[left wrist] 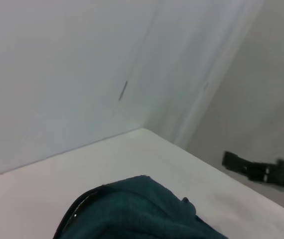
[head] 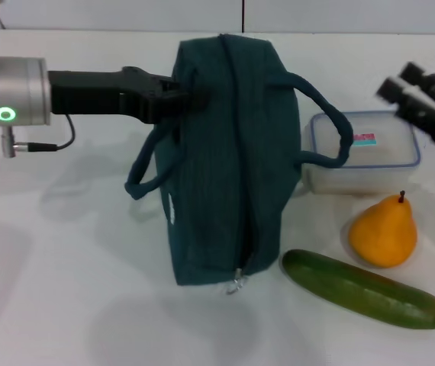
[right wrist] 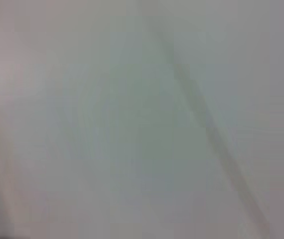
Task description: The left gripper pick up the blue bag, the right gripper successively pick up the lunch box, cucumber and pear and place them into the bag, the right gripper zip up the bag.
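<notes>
Bag (head: 221, 160) is standing in the middle of the white table (head: 65, 290), zipped along its top, with the zipper pull hanging at the near end and a handle looping out to each side. Left gripper (head: 191, 97) is reaching in from the left at the bag's far upper edge, its black fingers pressing together on the fabric there. Cucumber (head: 362, 289) is lying just right of the bag's near corner, with the lunch box (head: 361, 151) farther back beside the right handle. Pear (head: 385, 232) is sitting between the two. Right gripper (head: 416, 91) is hovering over the lunch box's far right side, fingers spread apart, gripping nothing. Only the left wrist view is showing the table's far corner, beyond the bag's top; the right wrist view is showing only blank grey.
</notes>
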{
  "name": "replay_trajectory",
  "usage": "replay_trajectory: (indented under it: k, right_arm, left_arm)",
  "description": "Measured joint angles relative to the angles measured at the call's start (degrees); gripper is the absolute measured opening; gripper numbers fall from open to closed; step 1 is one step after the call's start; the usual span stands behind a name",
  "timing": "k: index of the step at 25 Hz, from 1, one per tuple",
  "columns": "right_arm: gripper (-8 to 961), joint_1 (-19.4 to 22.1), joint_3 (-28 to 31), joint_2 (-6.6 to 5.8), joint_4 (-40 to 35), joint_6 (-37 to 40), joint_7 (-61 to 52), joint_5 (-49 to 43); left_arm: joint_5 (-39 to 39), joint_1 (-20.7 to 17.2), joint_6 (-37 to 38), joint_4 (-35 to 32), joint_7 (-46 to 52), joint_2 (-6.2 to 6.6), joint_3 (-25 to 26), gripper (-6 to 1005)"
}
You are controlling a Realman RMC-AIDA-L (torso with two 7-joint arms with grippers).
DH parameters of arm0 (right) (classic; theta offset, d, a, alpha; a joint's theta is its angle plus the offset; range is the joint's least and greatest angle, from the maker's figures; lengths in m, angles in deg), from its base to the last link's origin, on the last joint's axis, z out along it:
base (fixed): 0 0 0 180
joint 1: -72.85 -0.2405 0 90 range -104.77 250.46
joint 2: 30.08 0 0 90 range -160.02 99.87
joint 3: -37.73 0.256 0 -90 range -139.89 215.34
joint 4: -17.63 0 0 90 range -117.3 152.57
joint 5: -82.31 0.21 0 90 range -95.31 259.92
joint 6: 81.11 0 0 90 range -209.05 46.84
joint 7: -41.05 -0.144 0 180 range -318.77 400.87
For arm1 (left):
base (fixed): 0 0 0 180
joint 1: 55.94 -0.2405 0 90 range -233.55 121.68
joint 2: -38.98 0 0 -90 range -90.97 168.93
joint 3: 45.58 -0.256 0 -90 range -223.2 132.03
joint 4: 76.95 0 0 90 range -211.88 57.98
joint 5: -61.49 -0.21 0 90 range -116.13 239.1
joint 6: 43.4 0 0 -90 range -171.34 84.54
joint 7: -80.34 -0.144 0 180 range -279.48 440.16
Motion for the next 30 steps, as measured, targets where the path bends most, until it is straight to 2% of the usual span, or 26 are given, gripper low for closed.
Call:
replay_trajectory:
  k: [6, 10, 19, 30]
  right_arm:
    - [838, 1.0, 0.0, 0.26, 9.5, 0.6, 0.5, 12.1]
    - [837, 1.9, 0.4, 0.29, 13.0, 0.9, -1.4, 15.5]
    - [836, 4.1, 2.9, 0.29, 15.1, -0.6, -8.6, 16.7]
    - [834, 1.8, 2.0, 0.29, 15.3, -9.8, -17.8, 13.7]
  left_arm:
    - [-0.6, 0.9, -0.8, -0.6, -0.7, -0.13, 0.0, 83]
    - [-0.6, 1.3, -0.9, -1.1, -1.1, -0.19, 0.0, 84]
    - [-2.4, 1.8, -1.5, -2.3, -1.3, -0.24, 0.0, 83]
    - [-3.4, 2.4, -1.5, -3.3, -1.3, -0.35, 0.0, 80]
